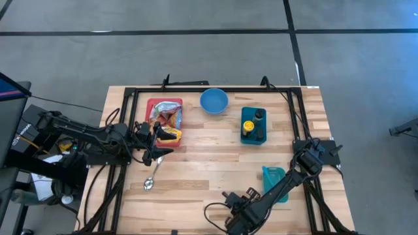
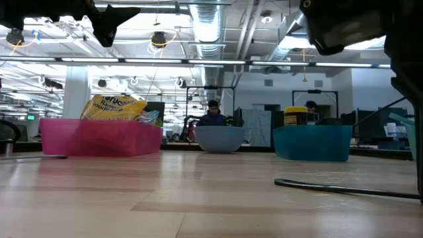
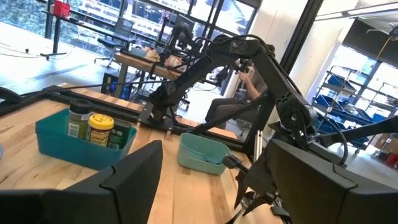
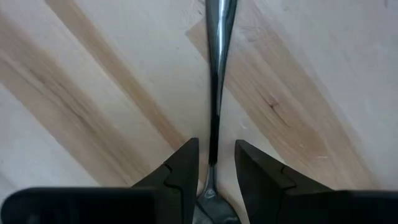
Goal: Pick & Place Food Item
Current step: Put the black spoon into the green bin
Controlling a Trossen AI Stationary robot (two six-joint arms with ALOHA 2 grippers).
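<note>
Straddling spoon (image 4: 214, 93), right gripper (image 4: 214, 165) low.

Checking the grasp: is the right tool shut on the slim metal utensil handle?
Not yet: the right tool straddles the slim metal utensil handle, gaps showing either side.

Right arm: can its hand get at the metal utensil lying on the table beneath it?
Likely yes: the right hand sits directly over the metal utensil, fingers either side of its thin handle, bare wooden table around it, nothing between.
</note>
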